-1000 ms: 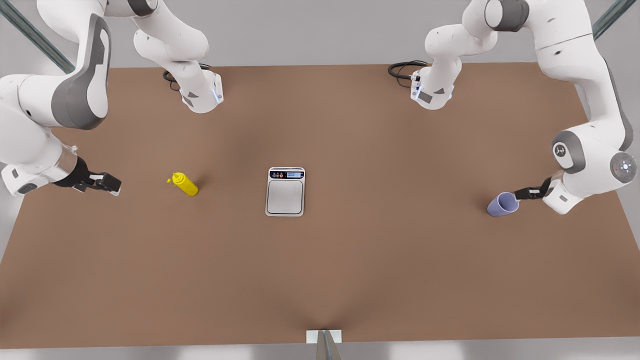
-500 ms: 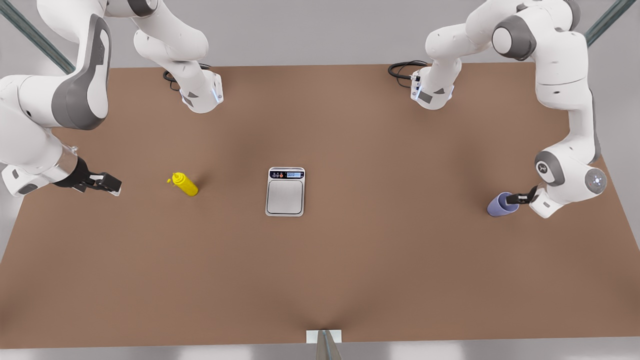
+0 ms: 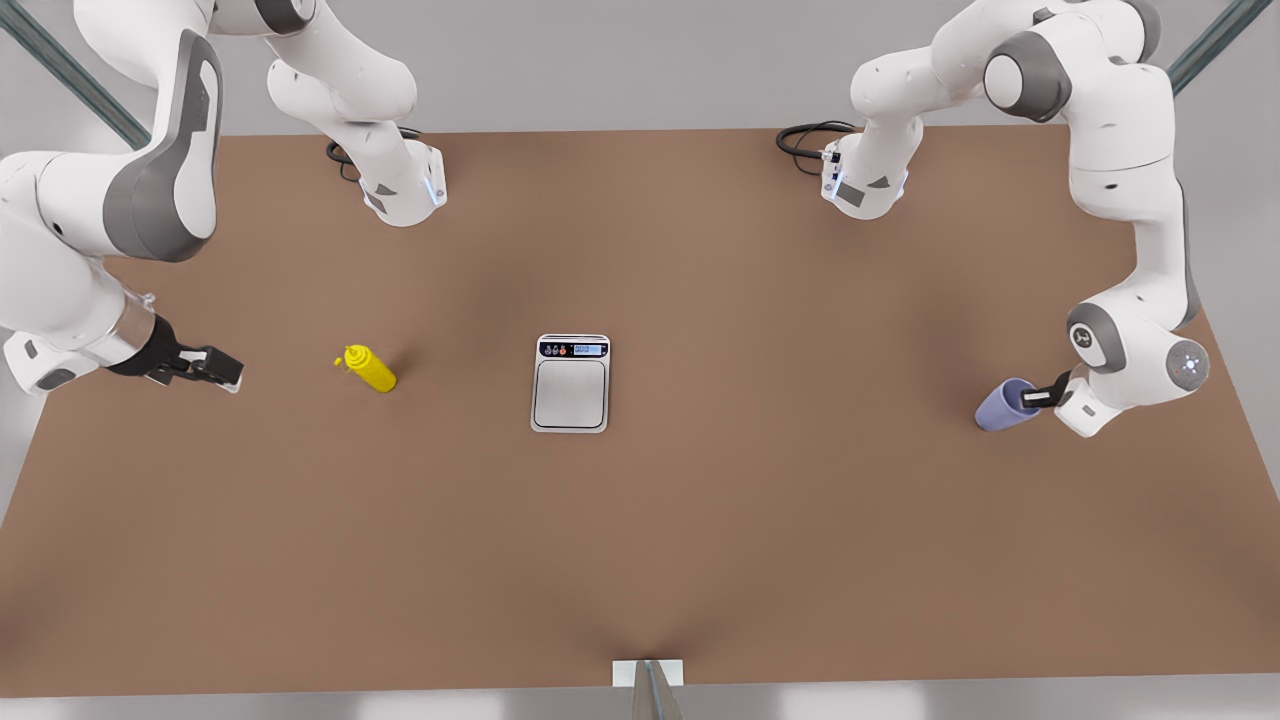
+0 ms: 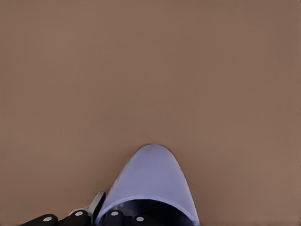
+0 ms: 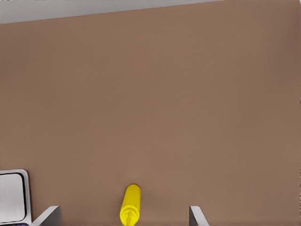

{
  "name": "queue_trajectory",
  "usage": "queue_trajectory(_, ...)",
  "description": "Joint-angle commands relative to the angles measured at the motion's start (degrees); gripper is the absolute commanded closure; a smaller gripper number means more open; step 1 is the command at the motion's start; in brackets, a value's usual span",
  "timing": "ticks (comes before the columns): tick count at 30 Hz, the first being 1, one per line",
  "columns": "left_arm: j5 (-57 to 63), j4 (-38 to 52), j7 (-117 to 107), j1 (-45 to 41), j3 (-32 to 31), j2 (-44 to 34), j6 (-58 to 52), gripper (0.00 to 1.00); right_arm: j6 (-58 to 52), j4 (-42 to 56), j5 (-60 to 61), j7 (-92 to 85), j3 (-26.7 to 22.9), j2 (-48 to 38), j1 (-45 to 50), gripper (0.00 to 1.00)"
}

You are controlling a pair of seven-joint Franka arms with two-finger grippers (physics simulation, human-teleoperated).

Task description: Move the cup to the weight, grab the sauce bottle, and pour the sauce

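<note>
The lavender-blue cup is at the front view's right, leaning a little. My left gripper is shut on its rim, and the left wrist view shows the cup right against the dark fingers. The silver scale, the weight, lies flat at the table's middle. The yellow sauce bottle stands to the left of it. My right gripper waits open farther left, well apart from the bottle. The right wrist view has the bottle between its spread fingers and the scale's edge beside it.
Both arm bases stand at the table's back edge, with a black cable by the right one. A small white bracket sits at the front edge. Bare brown tabletop lies between cup and scale.
My left gripper slid onto the cup's rim and closed there. The cup now leans and has shifted slightly. The right arm has not moved.
</note>
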Motion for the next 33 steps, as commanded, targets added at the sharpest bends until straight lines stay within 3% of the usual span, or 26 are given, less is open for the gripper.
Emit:
queue_trajectory(1,-1.06,0.00,0.06,0.00,0.00,0.00,-0.12,0.79,0.08,0.00,0.00,0.00,0.00,0.00,0.04,0.00)
queue_trajectory(8,-2.73,0.71,-5.12,-2.54,-0.97,-3.69,-5.30,0.79,4.04,-1.22,1.67,0.00,-0.18,0.43,-0.58,0.00)
queue_trajectory(10,-2.65,0.70,-10.12,-7.19,-0.88,-7.20,-8.29,0.79,-0.09,-1.92,14.91,0.61,-4.55,0.70,-2.77,0.00)
queue_trajectory(15,-4.23,5.01,-46.42,-30.49,-1.85,-9.76,-13.48,0.79,-9.94,-5.00,35.51,29.09,-10.99,6.15,-8.67,0.00)
queue_trajectory(16,-4.32,7.20,-50.82,-32.16,-3.16,-8.62,-14.44,0.79,-9.85,-5.09,35.68,31.20,-10.73,6.85,-8.75,0.00)
queue_trajectory(20,-3.61,20.30,-78.77,-34.62,-18.72,-0.97,-14.97,0.79,-10.03,-14.14,46.05,32.52,-10.55,9.84,-12.62,0.00)
queue_trajectory(25,-4.31,29.88,-95.39,-48.86,-18.81,6.59,-14.97,0.79,-10.90,-19.24,48.78,33.40,-10.37,11.86,-14.11,0.00)
queue_trajectory(26,-4.32,32.86,-97.50,-50.62,-18.81,8.96,-14.97,0.79,-11.52,-24.16,50.79,32.00,-10.37,11.86,-15.52,0.00)
queue_trajectory(31,-4.14,45.52,-101.81,-55.80,-18.37,19.07,-13.04,0.79,-6.60,-32.51,51.33,31.29,-8.44,10.72,-18.95,0.00)
queue_trajectory(33,-3.70,46.23,-101.45,-56.07,-18.11,21.27,-11.28,0.79,-4.93,-38.57,52.29,26.73,-8.44,11.42,-21.58,0.00)
